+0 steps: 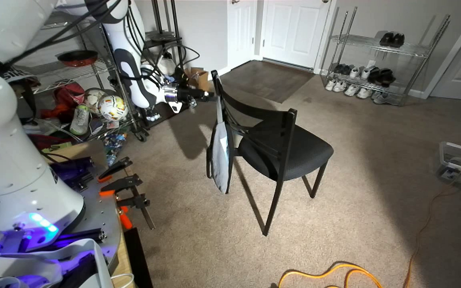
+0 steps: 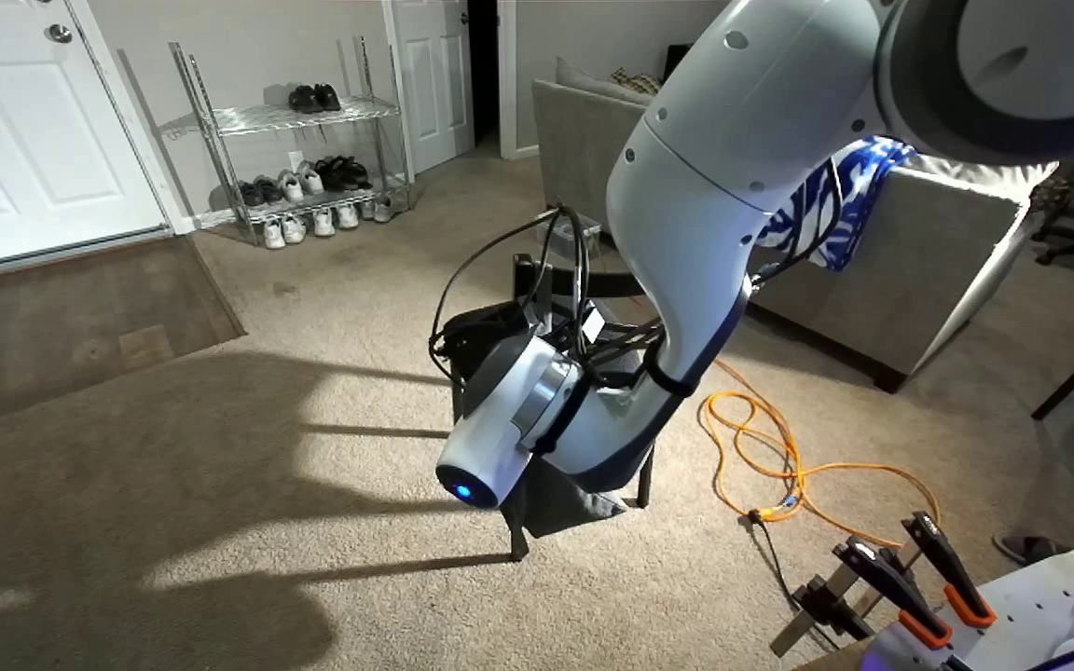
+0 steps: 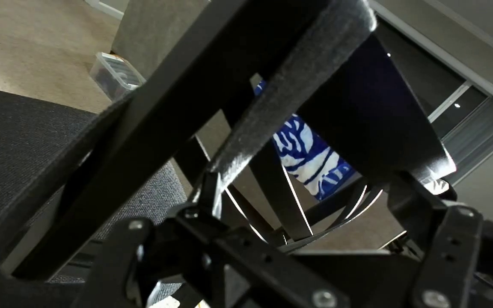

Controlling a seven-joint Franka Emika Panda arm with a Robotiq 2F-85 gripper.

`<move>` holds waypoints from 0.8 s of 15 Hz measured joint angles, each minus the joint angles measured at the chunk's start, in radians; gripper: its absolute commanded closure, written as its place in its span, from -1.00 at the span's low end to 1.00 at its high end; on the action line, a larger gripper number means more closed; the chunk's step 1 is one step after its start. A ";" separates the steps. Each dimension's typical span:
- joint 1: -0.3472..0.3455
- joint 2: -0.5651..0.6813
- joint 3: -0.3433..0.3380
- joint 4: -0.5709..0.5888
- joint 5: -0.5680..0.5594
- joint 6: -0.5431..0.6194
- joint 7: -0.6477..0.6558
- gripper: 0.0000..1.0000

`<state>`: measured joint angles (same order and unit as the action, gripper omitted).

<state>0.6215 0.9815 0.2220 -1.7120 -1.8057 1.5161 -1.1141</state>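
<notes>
A grey bag (image 1: 221, 160) is hanging against the back of a black chair (image 1: 298, 156), its strap (image 3: 289, 90) apparently looping over the upright post (image 3: 178, 102) beside the curved top rail (image 1: 266, 115). Looking flat and slack, the bag is probably weighing little, and it is likely to be bending and swinging under a touch rather than resisting; nothing visible is suggesting fragility. The strap is seeming the better place to take hold: it is running as a broad, matt band, pliant and probably not slippery, and is offering a narrower target than the loose side. The hand (image 3: 310, 184) is waiting unclenched at the chair back, its fingers (image 3: 209, 190) standing well apart; whether the one by the strap is touching it, I am not able to tell. Post and rail are looking hard and smooth, while the seat (image 3: 19, 128) is showing a fine woven grain. Beyond, a clear plastic box (image 3: 116, 75) is sitting on beige carpet (image 1: 358, 224), and a blue-and-white blanket (image 3: 310, 154) is showing bold, leafy shapes.
</notes>
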 measured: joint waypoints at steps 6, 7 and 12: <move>0.019 0.008 0.008 0.030 0.000 0.000 0.000 -1.00; 0.021 0.013 0.008 0.042 0.000 0.000 0.000 -1.00; 0.020 0.038 -0.007 0.080 0.000 0.000 0.000 -1.00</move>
<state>0.6413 1.0190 0.2148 -1.6318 -1.8057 1.5163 -1.1141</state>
